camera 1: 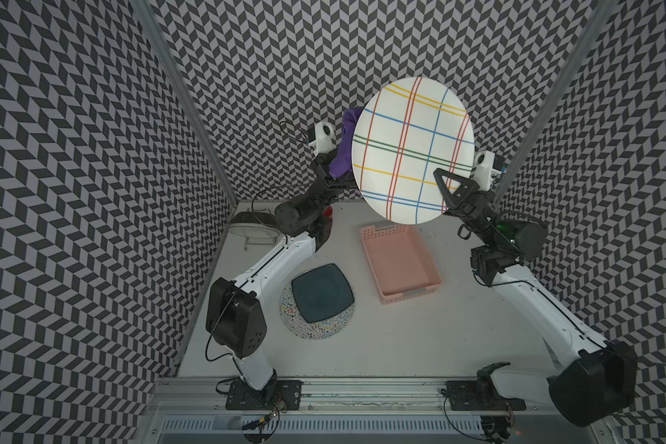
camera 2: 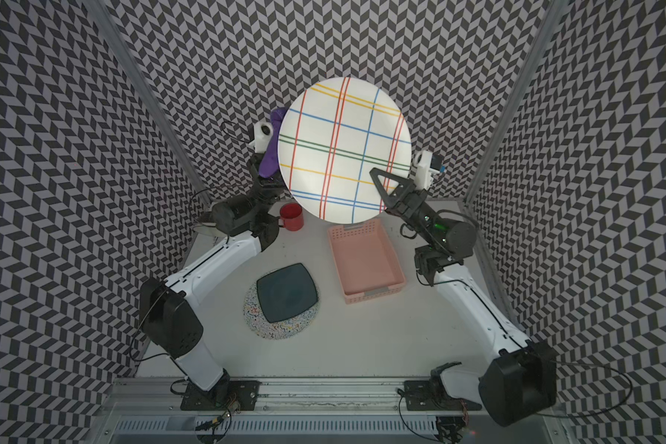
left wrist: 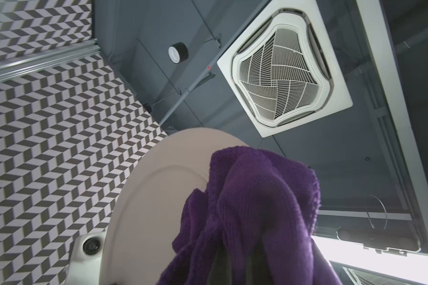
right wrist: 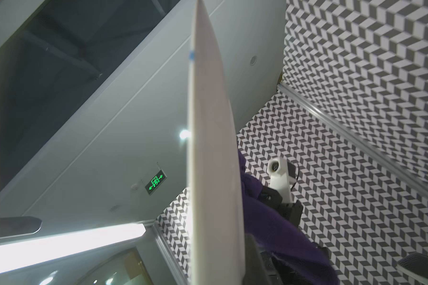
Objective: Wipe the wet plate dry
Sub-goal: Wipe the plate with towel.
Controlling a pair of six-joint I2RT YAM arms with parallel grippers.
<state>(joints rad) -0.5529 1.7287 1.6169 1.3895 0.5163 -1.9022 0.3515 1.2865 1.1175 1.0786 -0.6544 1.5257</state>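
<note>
The plaid plate (camera 1: pixel 412 150), aloft over the far end of the desk (camera 1: pixel 400 346), is pinched at its rim by the right fingers (camera 1: pixel 440 177); probably stiff, brittle and slippery when wet, it calls for a firm rim hold, while the left fingers (left wrist: pixel 216 266), clamped on the soft purple cloth (camera 1: pixel 343 150), sit by its underside.

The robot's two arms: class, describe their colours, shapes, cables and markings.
Both the left arm and right arm have white link shells between bulky black joint housings. Thin black cables loop along them. Each carries a white wrist camera. The right arm's jaws are black, with a triangular open frame. A green light glows near its wrist.
</note>
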